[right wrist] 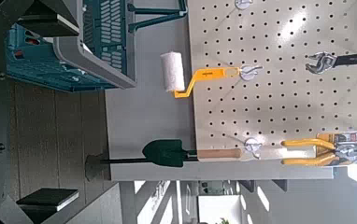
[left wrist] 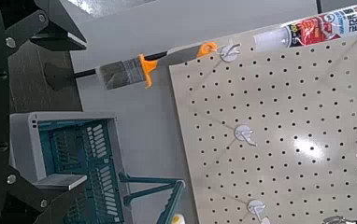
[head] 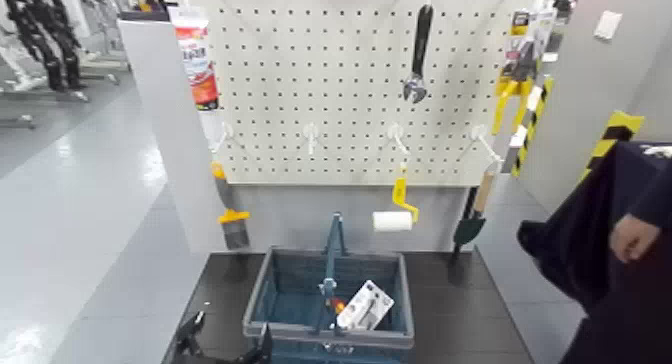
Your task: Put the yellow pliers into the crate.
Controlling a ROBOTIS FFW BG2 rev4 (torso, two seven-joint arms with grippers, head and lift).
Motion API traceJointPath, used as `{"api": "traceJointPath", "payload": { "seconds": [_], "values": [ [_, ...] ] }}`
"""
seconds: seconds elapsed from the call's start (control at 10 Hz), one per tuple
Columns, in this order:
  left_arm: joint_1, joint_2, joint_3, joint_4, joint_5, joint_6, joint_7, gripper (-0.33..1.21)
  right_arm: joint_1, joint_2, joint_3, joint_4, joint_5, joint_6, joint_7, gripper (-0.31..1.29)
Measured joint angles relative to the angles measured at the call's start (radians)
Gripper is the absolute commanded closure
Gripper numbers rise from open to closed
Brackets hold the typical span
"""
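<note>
The yellow pliers (head: 515,88) hang on their printed card at the top right of the white pegboard; they also show in the right wrist view (right wrist: 307,151). The blue-grey crate (head: 290,273) stands on the dark table below the board, with a white flat packet (head: 365,306) in it. My left gripper (head: 228,346) is low by the crate's near left corner, open and empty (left wrist: 27,107), and sees the crate (left wrist: 74,154). My right gripper (right wrist: 46,107) is open and empty, low by the crate's right side (right wrist: 97,51), far below the pliers, and out of the head view.
On the pegboard (head: 330,88) hang a caulk tube (head: 197,63), a wrench (head: 418,53), a paint brush (head: 230,223), a yellow-handled paint roller (head: 398,208) and a small green shovel (head: 470,223). A person in dark clothes (head: 610,258) stands at the right.
</note>
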Motion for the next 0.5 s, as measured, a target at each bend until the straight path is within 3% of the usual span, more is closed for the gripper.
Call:
{"api": "traceJointPath", "payload": {
  "seconds": [0.5],
  "values": [
    [-0.003,-0.002,-0.001,0.0,0.0,0.006,0.0,0.28,0.0,0.0,-0.004,-0.003,0.0,0.004,0.01,0.09]
  ]
}}
